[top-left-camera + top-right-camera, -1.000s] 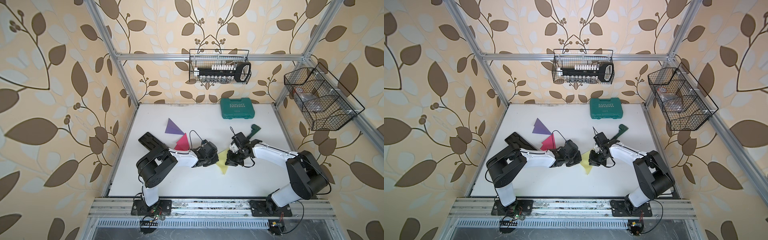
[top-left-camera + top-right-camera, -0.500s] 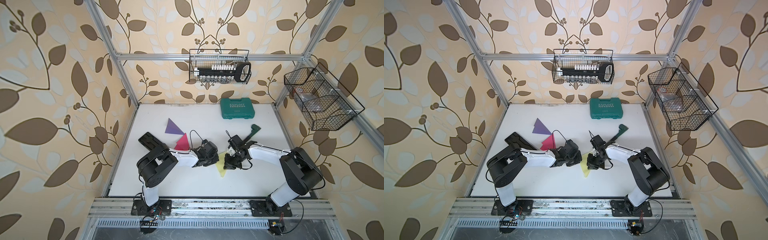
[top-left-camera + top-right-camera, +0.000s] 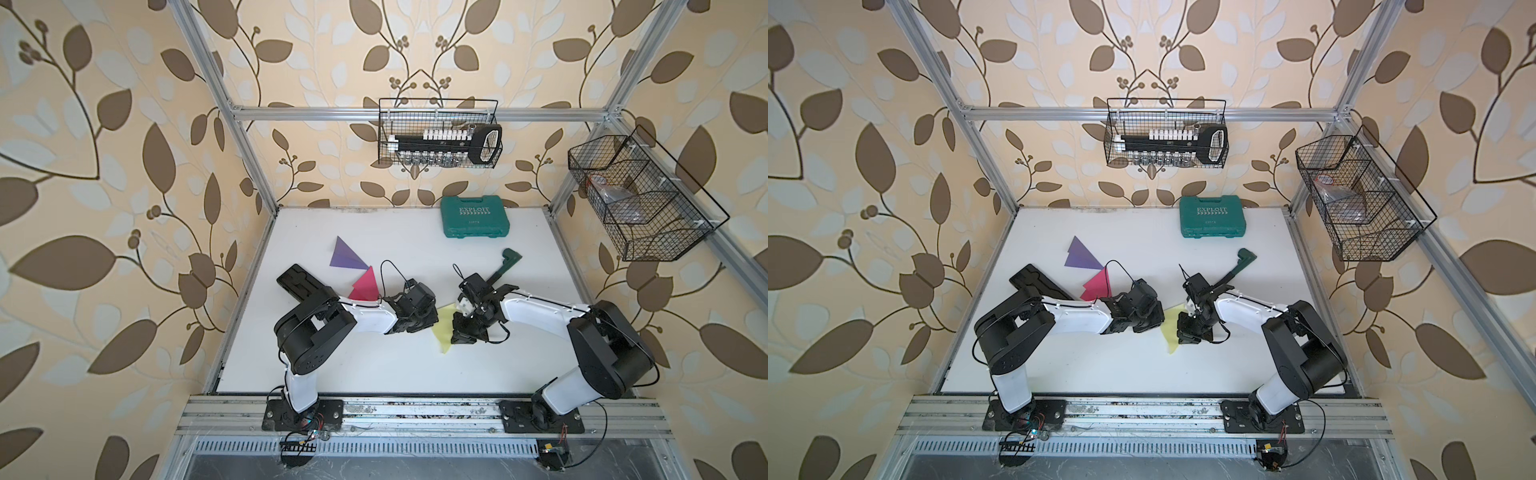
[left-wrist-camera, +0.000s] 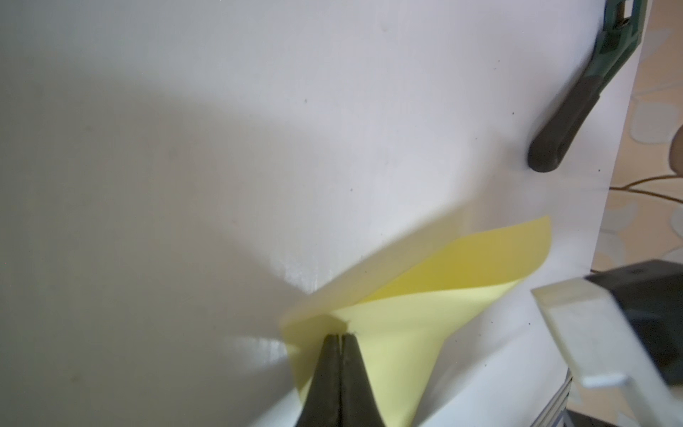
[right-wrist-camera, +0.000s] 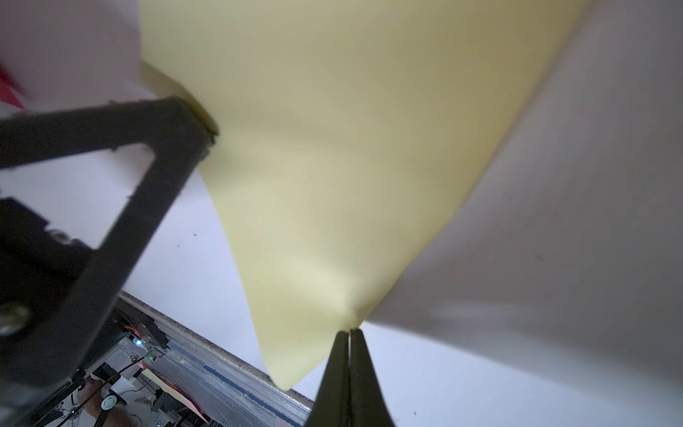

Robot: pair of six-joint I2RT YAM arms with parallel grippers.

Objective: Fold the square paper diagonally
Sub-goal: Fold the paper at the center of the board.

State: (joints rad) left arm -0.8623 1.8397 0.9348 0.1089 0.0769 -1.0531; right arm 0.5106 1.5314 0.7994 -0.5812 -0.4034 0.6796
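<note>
Left wrist: my left gripper (image 4: 338, 335), jaws closed and empty, tip pinning the yellow paper (image 4: 406, 351), which lies folded between my arms with its upper flap bowed up. My right gripper (image 5: 349, 332), also closed and empty, has slid frontward along the fold edge. I judge the creasing under way, not finished.

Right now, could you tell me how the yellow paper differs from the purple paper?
The left pincer and right pincer, both shut, touch the yellow paper; nothing touches the purple paper. The yellow paper bows up, loosely doubled over; the purple paper lies flat as a triangle. Both rest on the white table.
</note>
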